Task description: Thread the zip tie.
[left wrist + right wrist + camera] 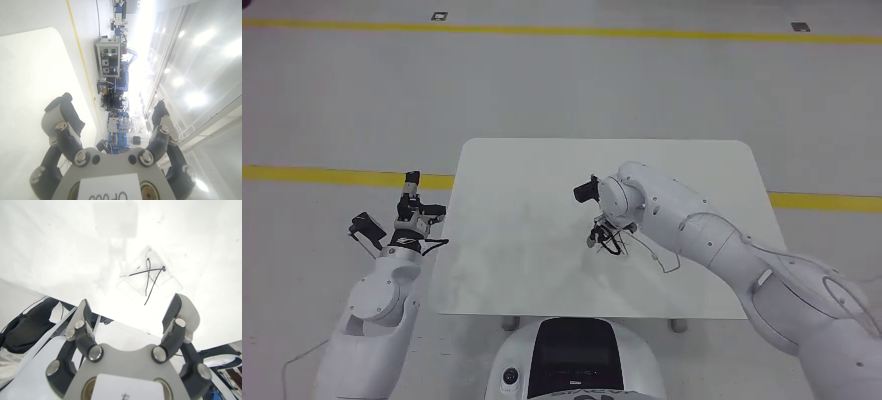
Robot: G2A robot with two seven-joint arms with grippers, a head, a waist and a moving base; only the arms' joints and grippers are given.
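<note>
Zip ties point(151, 273), a few thin black ones, lie crossed over one another in a shallow clear tray point(171, 286) near the middle of the white table point(522, 200). As far as I can see, none is looped through its own head. The right gripper point(130, 299) hangs just above and beside the tray, its ribbed fingers point(171, 308) spread wide with nothing between them. To me that looks like lining up for a pick. The tray keeps the ties gathered in one spot, so the fingers can come down over a single strand, though the crossing may make it awkward to lift only one. The left gripper point(113, 102) sits off the table's left edge, spread and empty, pointing out toward the room. I'd judge it is parked there until a tie end is offered for threading.
</note>
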